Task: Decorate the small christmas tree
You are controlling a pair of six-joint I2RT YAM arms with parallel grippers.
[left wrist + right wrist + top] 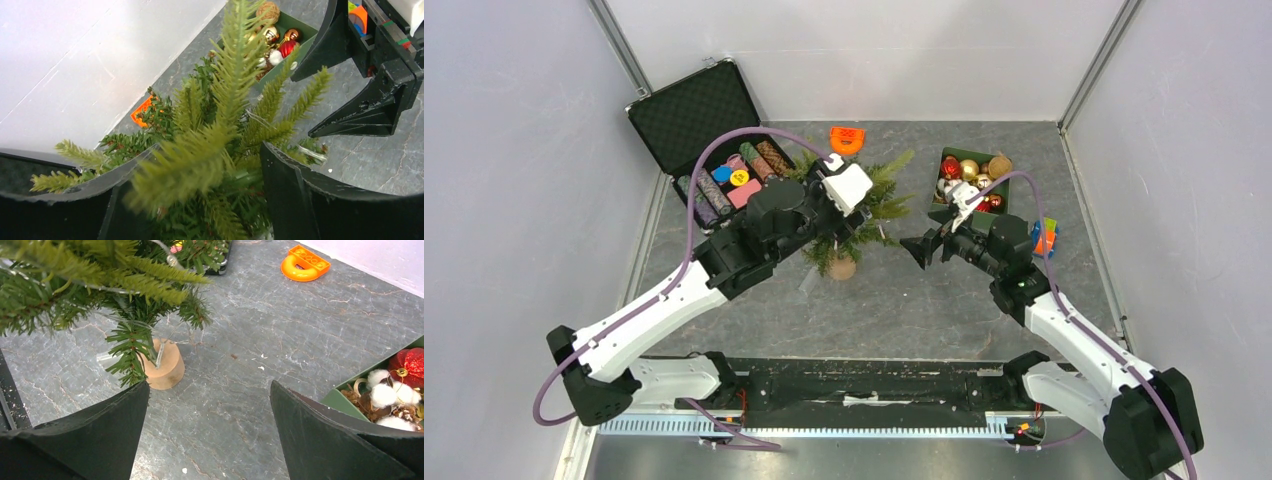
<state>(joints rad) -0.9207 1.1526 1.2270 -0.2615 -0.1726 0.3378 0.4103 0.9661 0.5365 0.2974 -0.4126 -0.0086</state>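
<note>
The small christmas tree (879,195) is standing mid-table, its branches filling the gap between the spread jaws of the left gripper (210,150). The right gripper (921,250), jaws wide and empty, is hanging just right of the tree, narrowing the lane to the green ornament box (345,401) near the far right corner. The open briefcase (699,115) is blocking the far left corner. An orange block (847,138) is lying by the far edge. Bare table (904,310) is stretching along the near edge.
</note>
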